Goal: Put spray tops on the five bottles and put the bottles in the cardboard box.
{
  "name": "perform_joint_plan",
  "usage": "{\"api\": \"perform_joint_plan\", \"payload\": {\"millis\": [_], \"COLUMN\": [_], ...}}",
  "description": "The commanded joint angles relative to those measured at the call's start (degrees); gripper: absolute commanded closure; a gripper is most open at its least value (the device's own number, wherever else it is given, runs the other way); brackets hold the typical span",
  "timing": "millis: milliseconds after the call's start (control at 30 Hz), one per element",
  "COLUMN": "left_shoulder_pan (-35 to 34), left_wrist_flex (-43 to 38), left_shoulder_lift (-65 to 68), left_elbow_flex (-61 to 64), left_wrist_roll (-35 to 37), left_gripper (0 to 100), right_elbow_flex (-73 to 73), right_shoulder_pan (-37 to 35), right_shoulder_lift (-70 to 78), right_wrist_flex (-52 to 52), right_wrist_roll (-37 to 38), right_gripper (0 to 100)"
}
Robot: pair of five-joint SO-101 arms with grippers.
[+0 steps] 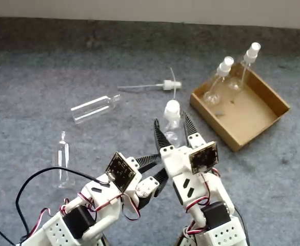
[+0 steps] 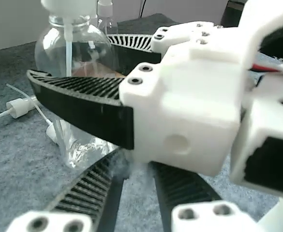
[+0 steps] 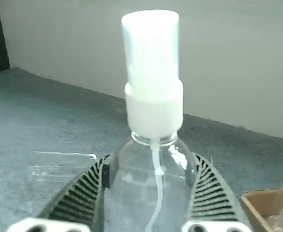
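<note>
Near the brown cardboard box [image 1: 247,118], the right gripper [image 1: 171,119] clasps the clear white-capped plastic bottle [image 3: 151,145], likely light and slippery, by its belly; the left gripper [image 1: 161,165] is shut and empty.

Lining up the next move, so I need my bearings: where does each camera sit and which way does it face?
High: fixed above the table, looking down on both arms and the box.
Left wrist: on the left arm, facing the right gripper side-on; own fingers in front.
Right wrist: on the right arm, facing the wall past the held bottle; own fingers flank it.
Shared: all three show the held bottle.
</note>
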Motion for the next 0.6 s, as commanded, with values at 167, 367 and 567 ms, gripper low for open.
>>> {"api": "perform_joint_plan", "payload": {"millis": [167, 367, 567], "left_shoulder_pan": [0.57, 0.48, -1.45], "left_wrist_flex": [0.00, 0.00, -0.26], "left_shoulder_lift": [-0.40, -0.40, -0.40], "left_elbow_flex": [1.19, 1.19, 1.19], "left_wrist_roll": [-0.26, -0.26, -0.26], "left_gripper": [96, 96, 96], "right_elbow_flex": [-8.22, -12.26, -15.34], "right_shoulder_pan": [-1.01, -1.19, -1.27], "right_shoulder_lift": [-0.04, 0.31, 0.48], "right_wrist_flex": [-1.27, -1.19, 1.89], "right_wrist_roll": [-7.82, -7.82, -7.74], "right_gripper": [89.3, 89.3, 89.3]}}
